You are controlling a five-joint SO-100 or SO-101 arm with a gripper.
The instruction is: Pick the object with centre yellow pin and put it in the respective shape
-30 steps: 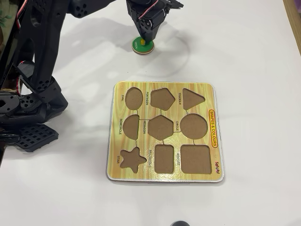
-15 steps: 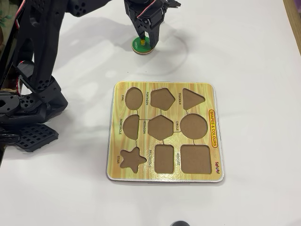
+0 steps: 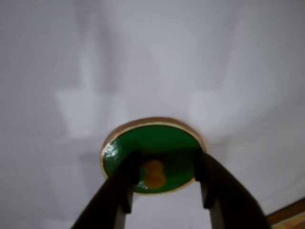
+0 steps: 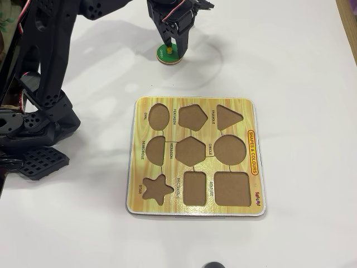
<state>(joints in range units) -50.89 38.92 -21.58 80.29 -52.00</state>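
Wrist view shows our gripper open, its two dark fingers straddling the yellow knob at the middle of the green disc, so we judge that closing on the knob comes next. Beyond the disc, the white table is bare, and in the overhead view the puzzle board lies well below the disc, its CIRCLE cut-out in the middle row at right.

— How is the green disc looking?
— It's showing glossy paint, catching glare, with a pale wooden rim.
— And the puzzle board?
— It's wearing yellow wood-grain print, its cut-outs looking matt brown. The gripper is looking like matt black plastic.
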